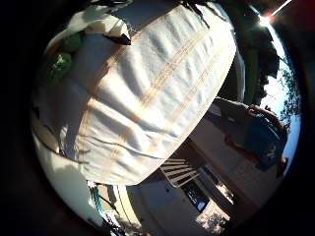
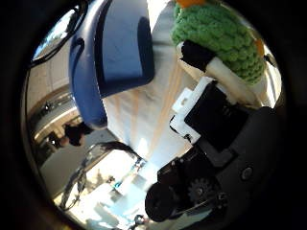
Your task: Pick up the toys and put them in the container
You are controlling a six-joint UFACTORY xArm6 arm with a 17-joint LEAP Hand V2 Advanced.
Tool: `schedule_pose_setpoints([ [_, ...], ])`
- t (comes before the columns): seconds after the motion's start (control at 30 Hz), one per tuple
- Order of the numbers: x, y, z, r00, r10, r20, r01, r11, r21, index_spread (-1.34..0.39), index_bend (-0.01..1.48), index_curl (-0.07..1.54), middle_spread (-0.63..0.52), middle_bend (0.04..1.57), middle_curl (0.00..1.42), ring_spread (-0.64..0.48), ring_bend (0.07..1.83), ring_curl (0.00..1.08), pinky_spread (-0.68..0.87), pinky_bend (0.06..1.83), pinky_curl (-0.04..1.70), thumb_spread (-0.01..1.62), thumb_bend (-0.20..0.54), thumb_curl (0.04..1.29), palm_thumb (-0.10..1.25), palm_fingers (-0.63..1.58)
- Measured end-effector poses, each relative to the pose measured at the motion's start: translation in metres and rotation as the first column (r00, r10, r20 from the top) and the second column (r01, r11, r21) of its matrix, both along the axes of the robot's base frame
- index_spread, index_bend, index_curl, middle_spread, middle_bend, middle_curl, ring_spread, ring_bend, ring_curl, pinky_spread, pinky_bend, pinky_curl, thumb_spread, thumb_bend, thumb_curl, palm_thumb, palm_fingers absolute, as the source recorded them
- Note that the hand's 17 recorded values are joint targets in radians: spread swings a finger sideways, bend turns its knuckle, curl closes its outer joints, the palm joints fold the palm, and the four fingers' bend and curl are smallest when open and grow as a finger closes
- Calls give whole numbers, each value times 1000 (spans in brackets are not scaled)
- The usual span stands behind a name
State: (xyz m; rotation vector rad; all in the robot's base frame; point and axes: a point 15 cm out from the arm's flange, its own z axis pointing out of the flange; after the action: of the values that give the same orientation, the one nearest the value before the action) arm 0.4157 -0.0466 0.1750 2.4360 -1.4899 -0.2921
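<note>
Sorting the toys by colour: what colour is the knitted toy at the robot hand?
Green knitted toy, with orange bits; the thumb side palm view shows it best.

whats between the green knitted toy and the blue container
Only bare striped cloth separates the green knitted toy from the blue container, as the thumb side palm view shows.

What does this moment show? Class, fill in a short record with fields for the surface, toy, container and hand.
surface: white cloth with tan stripes
toy: green crocheted toy with orange parts, close to the palm
container: blue container, standing on the cloth
hand: right hand, a black-tipped white finger lying against the toy
toy in container: not yet
</note>
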Motion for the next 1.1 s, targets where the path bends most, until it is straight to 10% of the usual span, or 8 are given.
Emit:
schedule_pose_setpoints([
  [0.43, -41, 0, 63, 996, -70, -50, 69, 997, -21, -782, 487, -18, -228, 1060, 926, -79, 1319, 768, 232, 1441, 677, 1153, -12, 541, 995, 1012],
  [1.1, -29, 140, 206, 990, 18, 139, -39, 987, 153, -1077, 753, -19, -261, 1105, 1116, -113, 1420, 833, 174, 1518, 790, 1195, -15, 620, 979, 882],
])
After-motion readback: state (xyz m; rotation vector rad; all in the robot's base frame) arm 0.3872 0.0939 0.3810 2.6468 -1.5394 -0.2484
